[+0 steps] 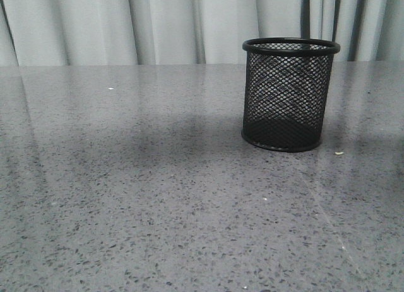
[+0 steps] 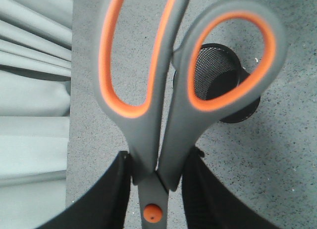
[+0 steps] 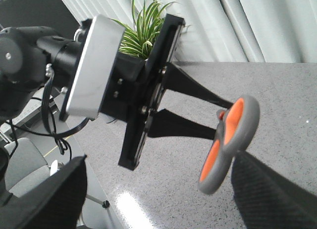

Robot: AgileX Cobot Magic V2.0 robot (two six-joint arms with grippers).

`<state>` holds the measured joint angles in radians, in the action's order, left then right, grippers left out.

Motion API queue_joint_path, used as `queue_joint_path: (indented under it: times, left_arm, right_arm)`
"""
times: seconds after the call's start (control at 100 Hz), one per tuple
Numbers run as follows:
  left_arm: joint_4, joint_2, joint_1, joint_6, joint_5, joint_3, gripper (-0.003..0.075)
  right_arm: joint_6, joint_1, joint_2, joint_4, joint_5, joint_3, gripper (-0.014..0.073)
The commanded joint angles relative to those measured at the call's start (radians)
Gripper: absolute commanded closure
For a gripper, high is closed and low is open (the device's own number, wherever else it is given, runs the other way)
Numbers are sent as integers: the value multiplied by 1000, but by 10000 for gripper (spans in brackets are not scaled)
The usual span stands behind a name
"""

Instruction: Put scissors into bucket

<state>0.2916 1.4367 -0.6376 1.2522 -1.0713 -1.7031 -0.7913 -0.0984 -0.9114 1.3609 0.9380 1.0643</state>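
Left pincer [image 2: 154, 189] gripping scissors [image 2: 168, 90], bucket [image 1: 289, 96] below, plant [image 3: 141, 33] behind.

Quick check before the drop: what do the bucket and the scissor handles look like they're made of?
The bucket looks like black-coated wire mesh: see-through sides, a solid rim and base, probably metal. The scissors have matte grey handles with orange lining inside the loops, most likely moulded plastic with a softer insert; an orange pivot cap shows near the left gripper. The blades aren't visible, so their material can't be judged.

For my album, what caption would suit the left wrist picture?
Left tool shut on the scissors near their pivot, orange-lined handles looming before the mesh bucket on the grey table.
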Motion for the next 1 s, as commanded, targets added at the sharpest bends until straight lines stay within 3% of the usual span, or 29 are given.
queue_joint_path:
  times: [0.0,0.38,0.73,0.99]
  left_arm:
    - [39,-34,-8,-13,73,-33,596]
    - [39,-34,-8,-13,79,-33,596]
    - [33,-34,-8,-13,77,-33,596]
    - [36,-34,-8,-13,79,-33,596]
  right_arm:
    - [-12,-18,-34,52,-15,58,50]
    - [-12,-170,-164,-28,-167,94,50]
    - [-12,-175,-185,-26,-249,98,50]
    - [23,-175,-235,60,-211,98,50]
